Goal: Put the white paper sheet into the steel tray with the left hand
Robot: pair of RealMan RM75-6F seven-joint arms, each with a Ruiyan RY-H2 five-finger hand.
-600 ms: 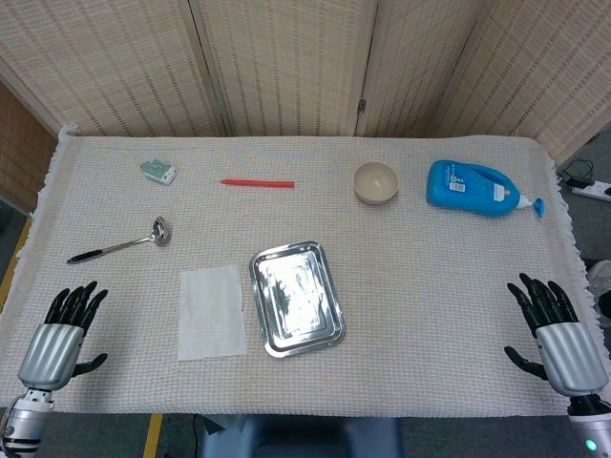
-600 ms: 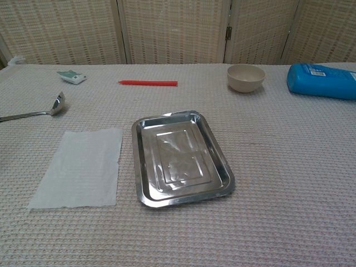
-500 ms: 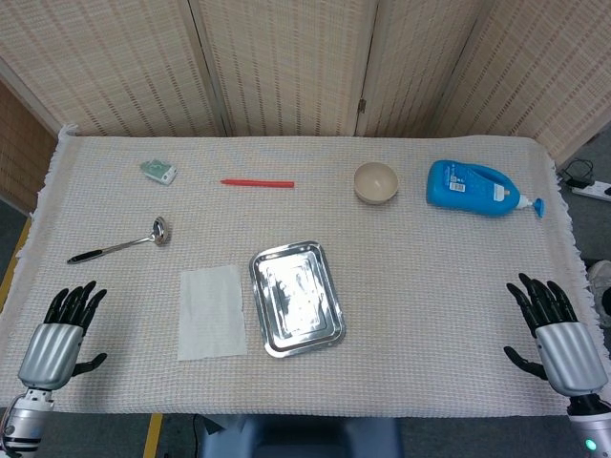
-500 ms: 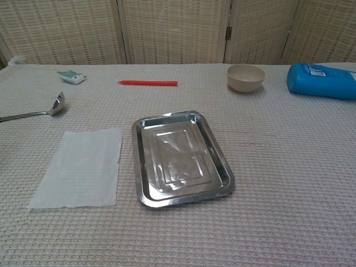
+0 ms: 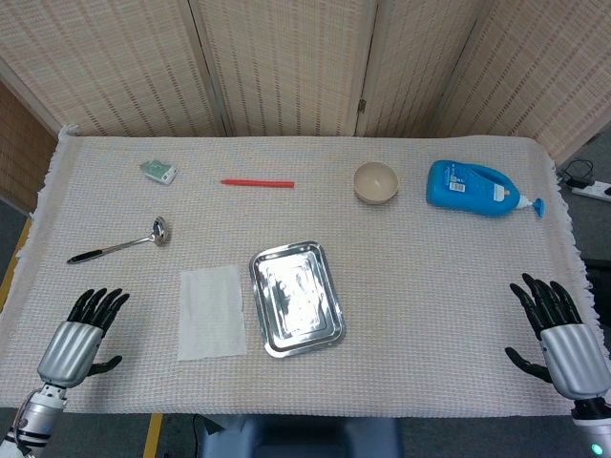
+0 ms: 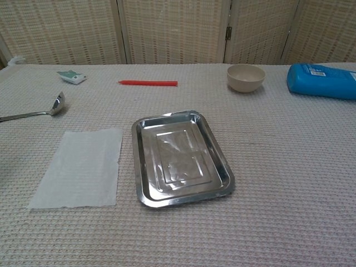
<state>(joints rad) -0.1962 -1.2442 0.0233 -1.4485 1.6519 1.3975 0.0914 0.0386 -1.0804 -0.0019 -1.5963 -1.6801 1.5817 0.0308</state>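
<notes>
Head view, with chest view for detail. The left hand [image 5: 76, 342] now sits closer to the white paper sheet [image 5: 211, 312] than a moment earlier, having shifted inward along the near edge of the counter [image 5: 430, 286]; its fingers [image 5: 100, 303] are spread and hold nothing. This small advance reads as the opening of the reach, so the task is judged to be at its very start, with grasp and transfer not yet done. The right hand [image 5: 561, 334] rests at the near right corner, fingers likewise spread and empty, well apart from the work.

The sheet lies flat on the woven cloth, just beside the left rim of the steel tray [image 5: 259, 310] and apart from it by a narrow strip of cloth. It appears thin and slightly translucent, the weave showing faintly through it in the chest view [image 6: 80, 167], with no raised edge; lifting it probably calls for a pinch at a corner or a slide. The tray's polished floor holds nothing.
</notes>
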